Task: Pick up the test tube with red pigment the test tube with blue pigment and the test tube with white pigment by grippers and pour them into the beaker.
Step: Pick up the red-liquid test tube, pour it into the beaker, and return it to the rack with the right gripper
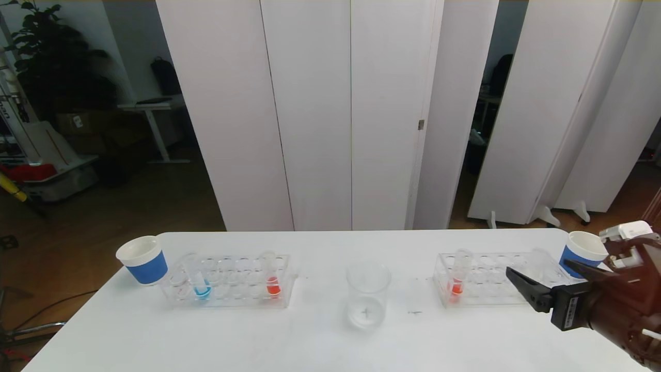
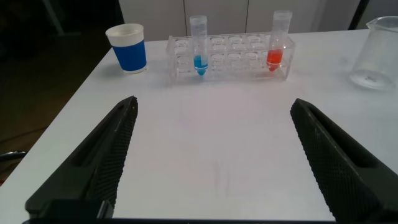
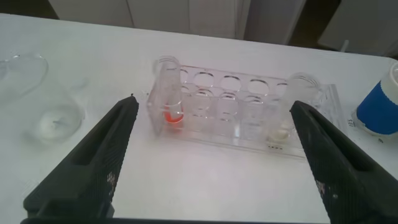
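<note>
Apparently unlabelled beaker [image 1: 367, 295], right end effector [image 1: 547, 281] wide open — empty, left end effector [image 2: 214, 168] likewise.

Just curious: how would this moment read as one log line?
right gripper: open, facing right rack | left gripper: open, nothing held | beaker: centre, tubes racked

a bright light blue bottom is seen on the test tube with blue pigment [image 1: 201, 290], red-orange on two other tubes [image 1: 273, 285], faint cream-white on the test tube with white pigment [image 3: 279, 132]. the beaker [image 1: 367, 294] and racks [image 1: 230, 281] are clear; the paper cups [image 1: 143, 259] are white with blue sleeves; the table [image 1: 320, 336] is white; the grippers [image 1: 547, 281] are black.
</note>
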{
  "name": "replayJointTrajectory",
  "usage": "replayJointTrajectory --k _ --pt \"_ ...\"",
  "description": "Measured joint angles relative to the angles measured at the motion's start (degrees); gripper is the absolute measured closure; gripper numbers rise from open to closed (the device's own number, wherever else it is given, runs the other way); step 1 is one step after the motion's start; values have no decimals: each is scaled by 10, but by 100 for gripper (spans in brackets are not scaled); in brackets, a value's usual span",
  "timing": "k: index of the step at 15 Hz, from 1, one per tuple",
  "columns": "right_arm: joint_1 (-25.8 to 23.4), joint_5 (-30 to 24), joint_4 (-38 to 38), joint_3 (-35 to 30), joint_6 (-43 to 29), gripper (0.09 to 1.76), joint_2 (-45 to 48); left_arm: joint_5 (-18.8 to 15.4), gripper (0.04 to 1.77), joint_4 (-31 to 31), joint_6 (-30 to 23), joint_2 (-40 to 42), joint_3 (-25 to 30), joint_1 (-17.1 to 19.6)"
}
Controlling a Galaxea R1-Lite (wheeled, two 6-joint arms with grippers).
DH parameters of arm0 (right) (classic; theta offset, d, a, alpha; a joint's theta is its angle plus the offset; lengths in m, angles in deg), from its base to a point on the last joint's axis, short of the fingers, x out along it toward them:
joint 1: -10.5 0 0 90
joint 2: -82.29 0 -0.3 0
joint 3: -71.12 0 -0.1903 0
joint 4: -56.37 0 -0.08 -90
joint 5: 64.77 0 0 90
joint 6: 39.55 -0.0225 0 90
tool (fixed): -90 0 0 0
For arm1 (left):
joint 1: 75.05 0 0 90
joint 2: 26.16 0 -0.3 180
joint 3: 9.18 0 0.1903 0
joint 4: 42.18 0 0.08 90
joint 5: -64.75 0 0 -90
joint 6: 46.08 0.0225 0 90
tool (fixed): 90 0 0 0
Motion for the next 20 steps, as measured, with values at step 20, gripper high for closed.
replayJointTrajectory --k 20 --pt "38 34 195 29 -5 10 -261 0 6 0 0 0 0 0"
